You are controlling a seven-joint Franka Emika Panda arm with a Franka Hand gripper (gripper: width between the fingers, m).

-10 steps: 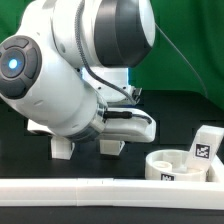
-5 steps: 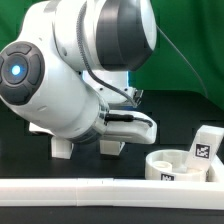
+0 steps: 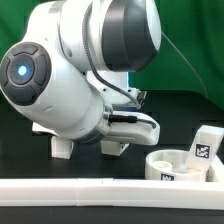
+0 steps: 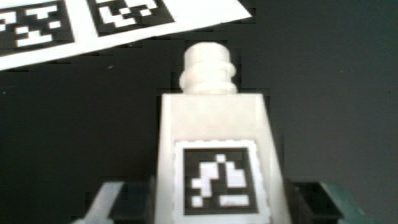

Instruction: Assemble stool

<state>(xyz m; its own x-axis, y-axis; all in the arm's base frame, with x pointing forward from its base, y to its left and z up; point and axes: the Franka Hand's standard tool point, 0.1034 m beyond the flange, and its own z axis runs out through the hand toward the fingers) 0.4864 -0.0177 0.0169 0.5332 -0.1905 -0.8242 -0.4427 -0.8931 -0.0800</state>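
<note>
**Leg sits between the jaws, grip not confirmed**

Risks, biggest first:
- Skewed hold. In the wrist view the gripper [image 4: 217, 200] has one dark finger on each side of a stool leg [image 4: 214, 125], low on its tagged end. The pads most likely press the leg. If they press unevenly, the leg could twist or slide on the table.
- Taken this near one end, the leg may sag once lifted, and its peg would then meet the seat askew.
- Lesser: the arm [image 3: 70, 90] fills the upper left and centre of the exterior view and hides most of the leg between the jaws. A low hand might nudge the small white pieces [image 3: 62, 148] under it, left of centre. These are probably legs, but I am not sure.

The kit:
- Seat [image 3: 178, 166]: a round white rimmed disc at lower right, flat on the black table [image 3: 185, 110].
- Upright leg [image 3: 205, 143]: standing in the seat, at its right side, with its tag facing the camera.
- Leg between the jaws: white with a squared body. It has a ridged, rounded peg [image 4: 208, 65] at the far end and a black-and-white tag [image 4: 217, 178] on its face. It lies near the marker board [image 4: 107, 25] but apart from it.
</note>
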